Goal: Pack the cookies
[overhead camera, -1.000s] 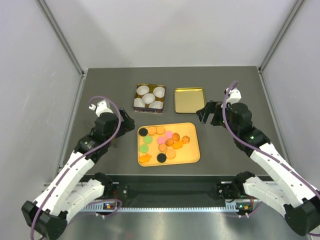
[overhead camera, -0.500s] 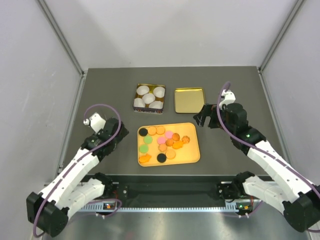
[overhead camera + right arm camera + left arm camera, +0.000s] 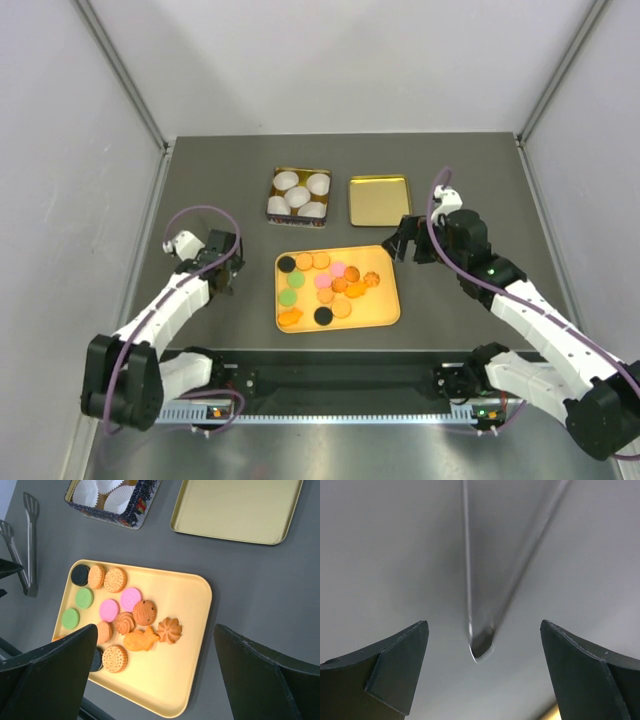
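The cookies [image 3: 327, 287] lie loose on a yellow tray [image 3: 385, 310]: orange, tan, pink, green and black discs, with a fish shape and a flower [image 3: 170, 630]. My right gripper [image 3: 405, 243] is open and empty, held above the tray's far right corner; in the right wrist view it [image 3: 155, 630] looks down on the cookies [image 3: 131, 599]. My left gripper [image 3: 226, 262] is open and empty left of the tray. In its wrist view it [image 3: 484, 625] has blurred metal tongs [image 3: 479, 647] between its open fingers, not touching them.
A patterned square tin [image 3: 274, 182] holding white paper cups [image 3: 297, 196] stands behind the tray, with its gold lid [image 3: 379, 200] to the right. The tongs [image 3: 29, 545] lie on the dark table left of the tray [image 3: 195, 587]. Grey walls close in on both sides.
My left arm has swung nearer and to the left, bringing its gripper down over the tongs. My right gripper has moved slightly nearer and left, toward the tray.
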`<action>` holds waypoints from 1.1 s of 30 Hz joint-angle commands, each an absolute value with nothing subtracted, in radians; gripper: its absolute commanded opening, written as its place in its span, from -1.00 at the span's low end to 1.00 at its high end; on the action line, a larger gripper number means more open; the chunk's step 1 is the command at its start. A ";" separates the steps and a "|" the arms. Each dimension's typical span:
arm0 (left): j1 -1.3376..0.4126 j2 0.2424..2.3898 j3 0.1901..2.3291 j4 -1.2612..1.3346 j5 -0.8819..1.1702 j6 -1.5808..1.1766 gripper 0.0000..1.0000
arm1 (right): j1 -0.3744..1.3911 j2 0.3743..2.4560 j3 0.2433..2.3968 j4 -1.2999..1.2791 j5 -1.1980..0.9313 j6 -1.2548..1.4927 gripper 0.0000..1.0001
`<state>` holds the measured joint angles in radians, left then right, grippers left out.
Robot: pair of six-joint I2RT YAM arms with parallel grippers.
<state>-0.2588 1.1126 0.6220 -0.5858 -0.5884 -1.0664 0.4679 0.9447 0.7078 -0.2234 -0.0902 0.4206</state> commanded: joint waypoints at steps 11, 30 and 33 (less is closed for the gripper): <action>-0.115 1.436 0.756 -0.386 -0.469 -0.831 0.94 | 0.457 0.867 0.692 -0.178 -0.143 0.420 1.00; -0.054 1.577 0.784 -0.405 -0.488 -0.765 0.84 | 0.459 0.836 0.683 -0.184 -0.130 0.420 1.00; -0.048 1.575 0.784 -0.414 -0.483 -0.767 0.80 | 0.460 0.835 0.680 -0.186 -0.127 0.419 1.00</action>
<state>-0.0612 1.5452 0.7906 -0.3656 -0.4679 -0.7910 0.4679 0.8566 0.6804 -0.2134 -0.1329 0.4221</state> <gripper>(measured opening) 0.903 0.996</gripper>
